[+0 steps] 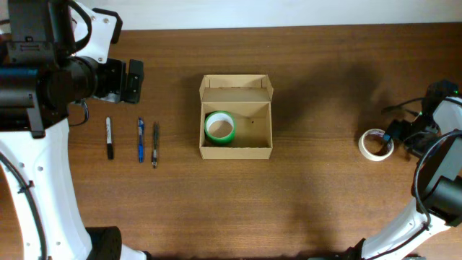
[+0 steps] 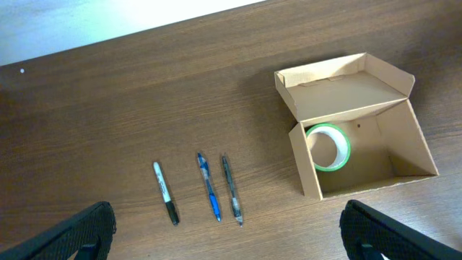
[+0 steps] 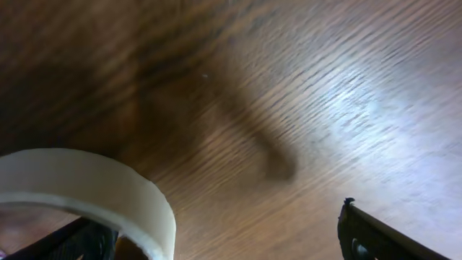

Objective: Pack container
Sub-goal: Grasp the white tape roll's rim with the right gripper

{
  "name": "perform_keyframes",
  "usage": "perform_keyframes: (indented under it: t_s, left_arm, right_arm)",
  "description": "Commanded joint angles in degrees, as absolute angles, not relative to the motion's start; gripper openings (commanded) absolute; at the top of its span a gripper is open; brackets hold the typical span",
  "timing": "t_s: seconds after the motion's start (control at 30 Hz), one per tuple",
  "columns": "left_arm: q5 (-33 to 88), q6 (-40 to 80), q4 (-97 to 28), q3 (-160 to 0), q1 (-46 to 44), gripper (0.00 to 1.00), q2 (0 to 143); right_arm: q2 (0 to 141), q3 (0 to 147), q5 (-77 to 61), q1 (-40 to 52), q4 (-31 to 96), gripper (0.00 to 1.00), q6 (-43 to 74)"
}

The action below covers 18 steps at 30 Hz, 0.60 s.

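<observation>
**Right hand** (image 1: 395, 134): fingers spread wide, clamping nothing. It sits low at the right edge of the worktop, over the rim of a white ring-shaped tape roll (image 1: 377, 144). In the right wrist view the roll's rim crosses the lower left corner next to one finger. That finger stands inside the ring.

**Left hand** (image 1: 134, 80): also wide and empty, raised at the far left.

**Brown wood-grain worktop** (image 1: 325, 202): carries every item.

**Tan rectangular cardboard container** (image 1: 237, 152): at centre, upright, with its hinged flap lid (image 1: 236, 81) folded back on the far side and its mouth open.

**Green tape roll** (image 1: 220, 127): lies flat inside the container against its left wall. The right half of the floor is bare.

**Black marker** (image 1: 110, 137), **blue pen** (image 1: 141, 139), **slim dark pen** (image 1: 154, 144): side by side and not touching, left of the container. Their long axes run near to far.

**Assessment:** the white roll falls to the right arm. From that hand the container lies to its left, well apart, so a sideways carry to the bare half is called for. The pens lie nearer the left arm.
</observation>
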<state>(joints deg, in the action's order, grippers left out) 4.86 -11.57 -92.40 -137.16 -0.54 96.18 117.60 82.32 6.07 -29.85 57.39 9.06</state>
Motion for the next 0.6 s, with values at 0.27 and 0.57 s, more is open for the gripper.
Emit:
perform_keyframes:
  t_s: [0.27, 0.57]
  left_arm:
    - [4.47, -12.56, -92.25, -137.84, -0.75, 0.99, 96.64]
    - [4.47, -12.56, -92.25, -137.84, -0.75, 0.99, 96.64]
  right_arm:
    - [117.03, 80.03, 3.16, -27.07, 56.47, 0.59, 9.04]
    - [117.03, 80.03, 3.18, -26.09, 56.53, 0.04, 9.39]
